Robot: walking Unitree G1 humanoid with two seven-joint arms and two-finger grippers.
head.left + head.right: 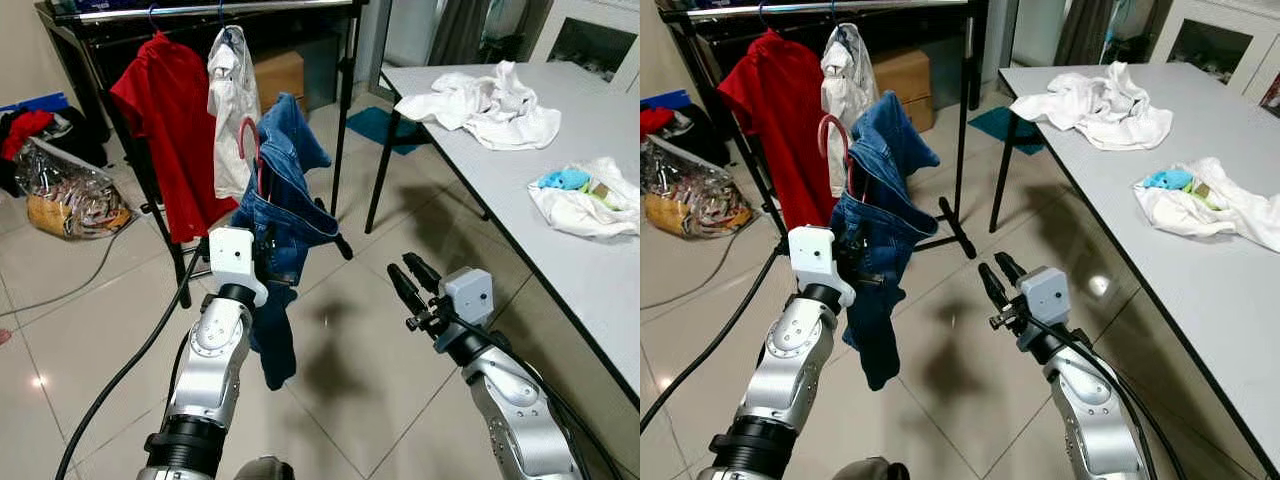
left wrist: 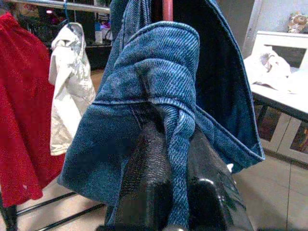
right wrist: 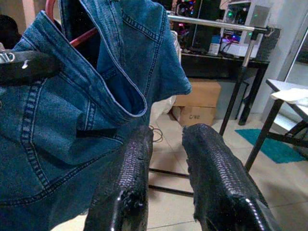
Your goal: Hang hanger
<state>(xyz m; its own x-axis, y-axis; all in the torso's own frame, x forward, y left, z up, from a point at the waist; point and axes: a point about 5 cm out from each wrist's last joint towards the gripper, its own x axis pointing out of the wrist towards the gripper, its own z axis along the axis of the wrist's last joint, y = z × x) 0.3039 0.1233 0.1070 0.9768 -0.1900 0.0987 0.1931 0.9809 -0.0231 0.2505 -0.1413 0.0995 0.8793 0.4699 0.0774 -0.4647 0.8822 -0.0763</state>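
Nearest me, my left tool (image 2: 166,192) is clamped on a fold of the denim jeans (image 1: 283,215), carrying them on their red hanger (image 1: 833,135) just in front of the clothes rail (image 1: 210,10). My right tool (image 1: 412,282) hovers beside the jeans, parted a little, holding nothing. I judge the denim heavy and floppy, likely to slide, so the stiff hanger hook near the rail is the better hold.
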